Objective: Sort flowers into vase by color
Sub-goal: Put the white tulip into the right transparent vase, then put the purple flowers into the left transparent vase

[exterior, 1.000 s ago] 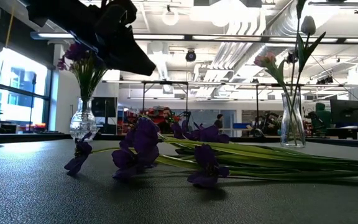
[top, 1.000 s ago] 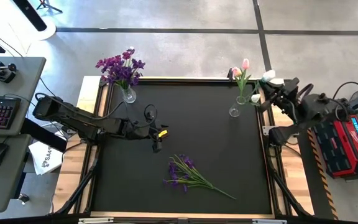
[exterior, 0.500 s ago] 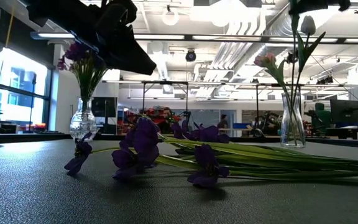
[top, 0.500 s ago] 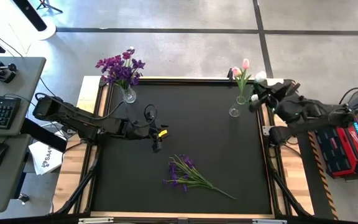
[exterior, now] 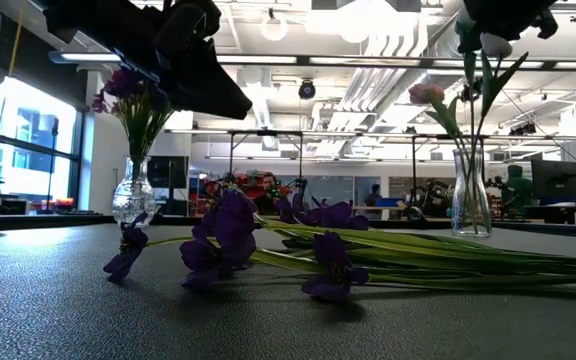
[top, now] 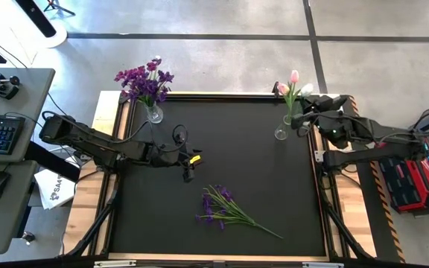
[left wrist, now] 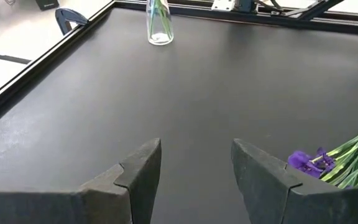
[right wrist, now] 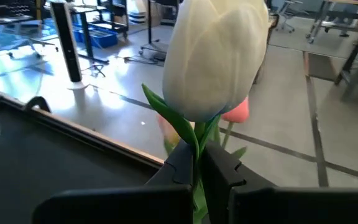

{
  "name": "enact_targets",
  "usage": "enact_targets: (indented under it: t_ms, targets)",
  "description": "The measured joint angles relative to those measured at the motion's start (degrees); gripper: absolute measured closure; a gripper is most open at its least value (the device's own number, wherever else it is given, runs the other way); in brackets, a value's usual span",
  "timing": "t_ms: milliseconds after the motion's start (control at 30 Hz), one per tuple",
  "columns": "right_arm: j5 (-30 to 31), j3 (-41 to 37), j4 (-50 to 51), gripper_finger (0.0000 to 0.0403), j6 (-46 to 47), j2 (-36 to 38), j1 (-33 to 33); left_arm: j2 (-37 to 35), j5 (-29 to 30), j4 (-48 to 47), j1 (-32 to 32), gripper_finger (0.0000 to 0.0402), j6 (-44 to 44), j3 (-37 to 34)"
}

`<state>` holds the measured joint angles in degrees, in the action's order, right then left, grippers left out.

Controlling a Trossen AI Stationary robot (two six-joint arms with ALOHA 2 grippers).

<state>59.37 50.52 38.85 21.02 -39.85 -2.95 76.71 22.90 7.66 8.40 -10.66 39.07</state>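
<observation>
From my remote station, I watch the right tool (right wrist: 196,163) pinch the green stem of a white tulip (right wrist: 217,59) just below its bud, holding it upright at the far right corner of the black counter (top: 259,171), just beside the clear vase (top: 280,132) that carries pink tulips (top: 290,82). In the overhead view the white bud (top: 306,89) sits close to those pink blooms. My left tool (top: 187,173) hangs above the counter's middle-left, its fingers (left wrist: 135,177) spread apart with nothing between them. A loose bunch of purple flowers (top: 222,208) lies flat on the counter near the front, close to that tool. At the far left corner, a second vase (top: 154,113) holds a bouquet of purple blossoms (top: 144,80).
</observation>
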Motion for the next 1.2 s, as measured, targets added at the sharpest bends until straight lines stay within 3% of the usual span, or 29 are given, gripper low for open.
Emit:
enact_targets:
  t_ms: [233,567,733,867,1000,1200]
  targets:
    - [-0.68,0.0,0.17,0.0376,0.78,-2.55,-2.43,0.0,0.0,-0.02,0.52,0.0218,-0.27,0.0]
    - [-4.26,3.41,-1.32,0.0221,-5.62,-0.11,-2.84,0.01,0.01,-0.01,2.59,0.0218,-0.68,0.0]
    - [-8.22,8.46,-0.66,0.0182,-7.59,-0.36,-2.72,0.02,0.17,-0.02,3.38,0.0218,-1.26,0.0]
    - [-14.4,10.99,-0.52,0.018,-9.6,-0.72,-2.17,-0.02,0.27,-0.02,4.08,0.0218,-1.74,0.0]
    - [-25.27,11.91,-3.7,0.0187,-14.24,-1.99,0.18,-1.44,0.51,-0.1,5.0,0.0218,-1.65,0.0]
    - [-40.52,11.93,-11.07,0.0202,-19.49,-8.86,8.74,-6.7,3.41,-0.11,8.37,0.0218,2.79,0.02]
